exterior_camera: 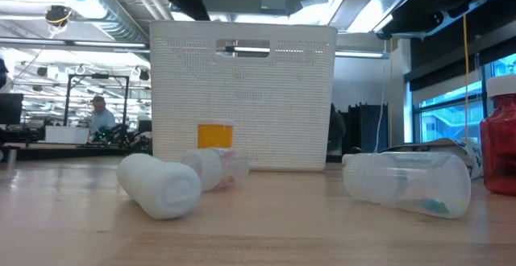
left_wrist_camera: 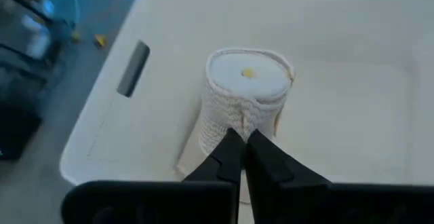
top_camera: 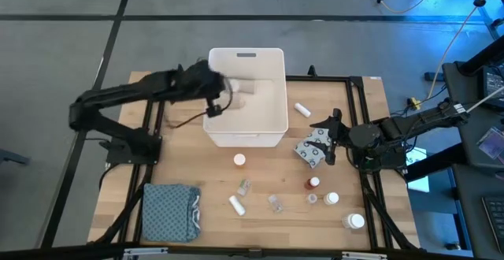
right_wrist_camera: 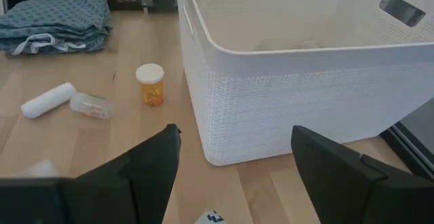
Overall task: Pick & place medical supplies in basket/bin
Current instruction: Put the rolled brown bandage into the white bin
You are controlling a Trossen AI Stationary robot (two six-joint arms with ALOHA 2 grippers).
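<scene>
A white roll (exterior_camera: 157, 187) lies on its side at the table's near edge, one round end facing the low camera, its long axis running back across the wood; beside it a clear vial (exterior_camera: 407, 183) lies lengthwise across the view, and a white-capped red bottle (exterior_camera: 500, 145) stands upright at the far right. Behind them an amber pill bottle (exterior_camera: 214, 135) stands upright, white cap on top, just in front of the white bin (exterior_camera: 242, 97), whose slot handle faces the room. A grey dotted packet (top_camera: 313, 147) lies flat near the bin's corner, with the right gripper (top_camera: 335, 136) well above the table just beside it, fingers (right_wrist_camera: 146, 159) spread wide and empty, the arm reaching in from the table's right side. A folded blue cloth (top_camera: 169, 211) lies at the table's near left corner. The left arm stretches from the left over the bin's rim; the left gripper (left_wrist_camera: 242, 157) hangs inside it, pincer closed narrow against a beige bandage roll (left_wrist_camera: 244, 98), which is clear of the bin's walls.
</scene>
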